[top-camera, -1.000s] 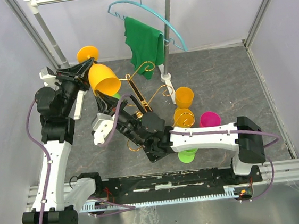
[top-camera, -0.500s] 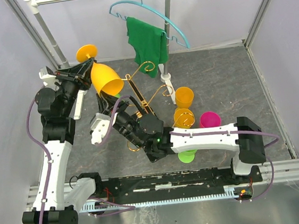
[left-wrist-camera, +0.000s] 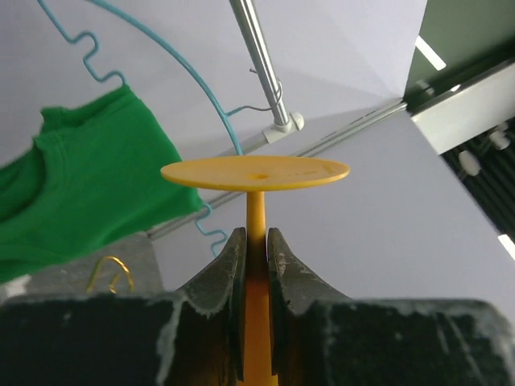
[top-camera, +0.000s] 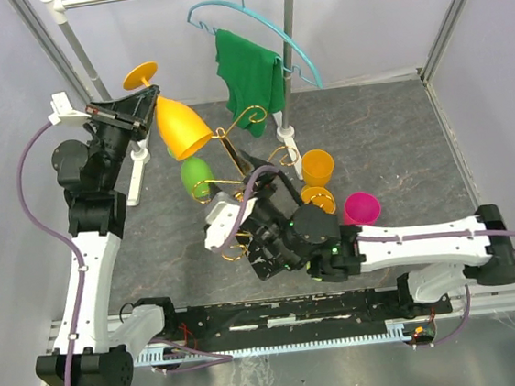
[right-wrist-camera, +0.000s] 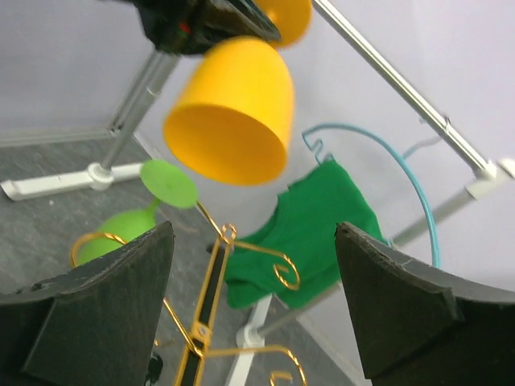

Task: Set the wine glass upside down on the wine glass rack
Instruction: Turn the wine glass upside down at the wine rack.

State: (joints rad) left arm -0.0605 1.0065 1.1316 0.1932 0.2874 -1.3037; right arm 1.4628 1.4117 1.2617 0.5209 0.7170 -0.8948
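Top view: my left end effector (top-camera: 127, 114) pinches the stem of the orange wine glass (top-camera: 181, 127) in the upper left of the frame. The bowl tips mouth-down toward the wine glass rack (top-camera: 233, 154), above it and not touching. I judge it is held by the stem so the foot can slide into a scroll arm. The bowl is empty. A green glass (top-camera: 194, 177) hangs foot-up on the rack's left side. My right end effector (top-camera: 269, 169) sits beside the rack at centre frame, holding nothing. Right of the rack on the bench (top-camera: 390, 142), the orange cup (top-camera: 317, 165) and pink cup (top-camera: 362, 208) stand upright and look empty.

Left wrist view: my fingers (left-wrist-camera: 229, 273) are pressed together on the stem and the foot disc is level above them. The green shirt (left-wrist-camera: 80, 177) hangs at left.

Right wrist view: my fingers (right-wrist-camera: 105, 297) are spread wide with nothing between them. The wine glass (right-wrist-camera: 229, 112) is at upper centre, mouth facing down-left, over the rack's gold scrolls (right-wrist-camera: 211, 281). The green glass (right-wrist-camera: 113, 241) is at lower left.
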